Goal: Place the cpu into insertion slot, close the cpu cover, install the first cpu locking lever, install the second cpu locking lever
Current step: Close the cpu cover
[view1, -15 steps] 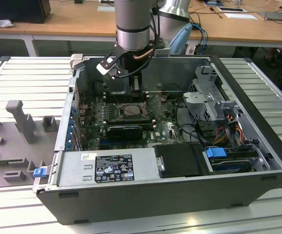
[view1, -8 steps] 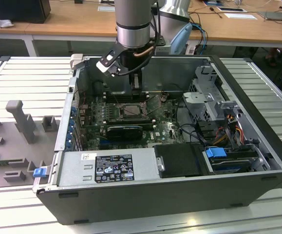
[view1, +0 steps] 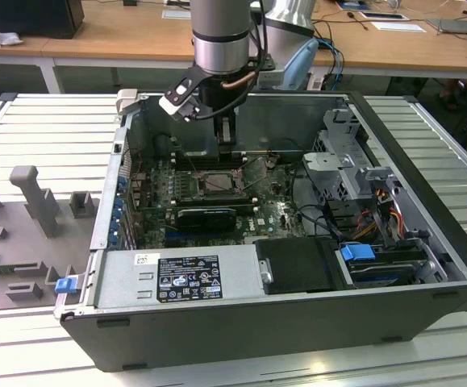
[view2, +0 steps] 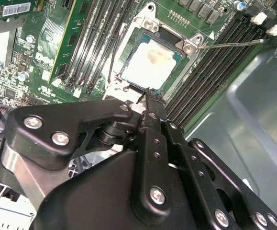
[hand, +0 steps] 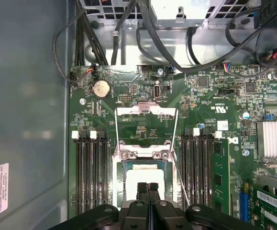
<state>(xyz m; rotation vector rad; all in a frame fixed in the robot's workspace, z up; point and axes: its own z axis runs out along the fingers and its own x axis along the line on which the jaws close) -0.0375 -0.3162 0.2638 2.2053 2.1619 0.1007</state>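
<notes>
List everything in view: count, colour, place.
computer case: one, dark grey, open on the slatted table
motherboard: one, green, inside the case
memory slots: two banks, black, flanking the socket
insertion slot: one, dark with metal rim, between those banks
cpu: one, silvery, seated in the insertion slot
cpu cover: one, metal, swung open off the slot
coin cell: one, silver, on the motherboard
power supply: one, grey, inside the case, foreground of the exterior view
arm: one, grey, reaching into the case
gripper: one, black, shut, just above the cpu
</notes>
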